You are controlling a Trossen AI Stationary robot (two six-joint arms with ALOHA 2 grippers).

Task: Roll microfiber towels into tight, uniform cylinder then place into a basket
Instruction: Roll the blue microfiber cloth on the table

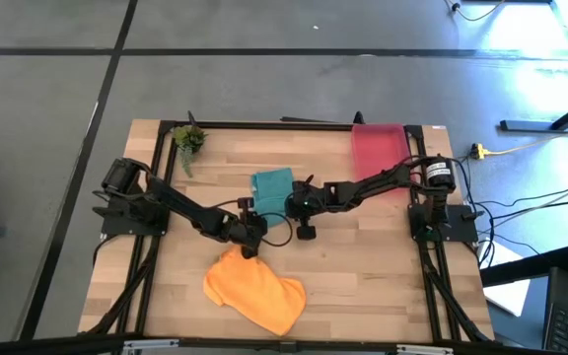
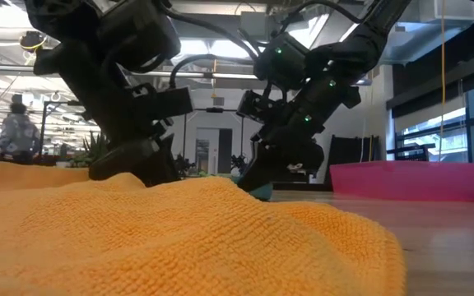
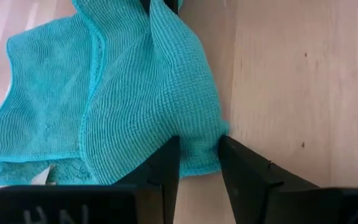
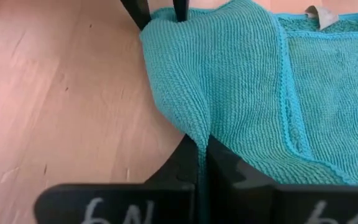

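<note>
The teal towel point(image 1: 272, 187) lies crumpled on the table's middle, with a raised fold along its near edge. My left gripper point(image 3: 197, 171) is closing on that fold at its left end and my right gripper point(image 4: 201, 163) is shut on its right end; in the high view they meet at the towel's near edge, left gripper point(image 1: 254, 219) and right gripper point(image 1: 292, 207). The orange towel point(image 1: 254, 291) lies in a loose heap near the front edge. The red-pink basket point(image 1: 380, 153) stands at the far right. My left gripper has the teal towel's bunched fold point(image 3: 194, 146) between its two fingers, at the fold's end, and the cloth fills the gap. The fingers slant down from the table's left. The rest of the towel lies slack on the table. My right gripper pinches the same fold's other end point(image 4: 199, 134) between its two fingers, as a thin ridge of several layers. The fingers slant down from the table's right. The fold rises to the fingers and the cloth beyond it lies on the table.
A small green plant point(image 1: 189, 140) stands at the far left corner. The orange towel point(image 2: 179, 238) fills the foreground of the low view, just in front of both arms. Bare wood lies to the right of the orange towel.
</note>
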